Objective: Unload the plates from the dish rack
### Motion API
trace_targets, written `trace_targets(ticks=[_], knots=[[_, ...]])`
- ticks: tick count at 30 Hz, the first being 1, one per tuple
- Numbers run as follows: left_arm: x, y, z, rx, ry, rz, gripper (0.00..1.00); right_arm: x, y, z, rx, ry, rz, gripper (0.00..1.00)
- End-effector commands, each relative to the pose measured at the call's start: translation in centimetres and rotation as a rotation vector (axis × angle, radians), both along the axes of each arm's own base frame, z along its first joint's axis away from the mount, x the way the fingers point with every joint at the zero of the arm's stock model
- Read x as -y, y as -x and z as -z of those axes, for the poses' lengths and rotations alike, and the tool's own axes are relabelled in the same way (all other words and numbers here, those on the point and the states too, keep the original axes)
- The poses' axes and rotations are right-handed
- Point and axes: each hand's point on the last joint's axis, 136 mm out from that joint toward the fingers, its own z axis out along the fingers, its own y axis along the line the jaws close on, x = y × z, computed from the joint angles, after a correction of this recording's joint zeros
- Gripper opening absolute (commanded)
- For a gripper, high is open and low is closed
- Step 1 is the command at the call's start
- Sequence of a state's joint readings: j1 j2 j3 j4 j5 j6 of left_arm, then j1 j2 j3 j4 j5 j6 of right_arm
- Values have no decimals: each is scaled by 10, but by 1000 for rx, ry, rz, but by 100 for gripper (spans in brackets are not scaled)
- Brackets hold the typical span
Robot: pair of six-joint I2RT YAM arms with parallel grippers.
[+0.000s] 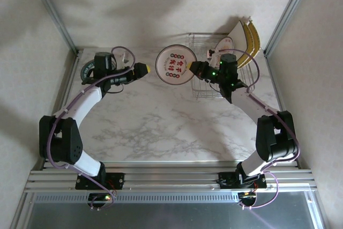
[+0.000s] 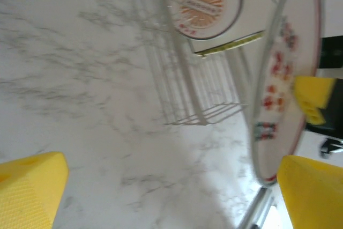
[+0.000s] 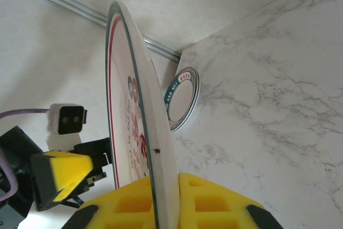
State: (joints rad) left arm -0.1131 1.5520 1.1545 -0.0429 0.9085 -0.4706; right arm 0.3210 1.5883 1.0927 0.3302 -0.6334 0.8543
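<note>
Right gripper (image 3: 165, 186) pinching round plate (image 1: 174, 64) by rim, held up left of rack (image 1: 206, 87). Left gripper (image 1: 143, 69) spread wide, near plate. Likely handover: feed rim into left gripper, release only after it pinches firmly.

The white, grey-veined marble tabletop (image 1: 161, 127) carries a silver wire dish rack (image 1: 201, 90) at far right and a small round dark-rimmed plate (image 3: 182, 99) lying far left.
</note>
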Motion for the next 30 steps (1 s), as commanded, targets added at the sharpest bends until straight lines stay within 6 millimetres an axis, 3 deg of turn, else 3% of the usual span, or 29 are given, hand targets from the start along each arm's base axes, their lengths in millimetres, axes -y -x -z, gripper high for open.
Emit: trace_targets(ticks=[1,9,14,18,26,30], knots=[[20,4,-29,80,118,80,99,-15,-1,-18,55,-30,-47,0],[26,-7,-11,38,130,80,90,-37,-4,-15,39,-62,-76,0],[26,-13,3,7,124,76,72,-45,-3,-14,43,-69,-92,0],[25,-19,10,-18,123,59,64,-48,-5,-8,27,-68,-93,0],[26,-24,21,-53,123,46,33,-56,-13,-1,11,-71,-103,0],[26,-24,28,-72,129,40,28,-63,-15,1,5,-73,-115,0]])
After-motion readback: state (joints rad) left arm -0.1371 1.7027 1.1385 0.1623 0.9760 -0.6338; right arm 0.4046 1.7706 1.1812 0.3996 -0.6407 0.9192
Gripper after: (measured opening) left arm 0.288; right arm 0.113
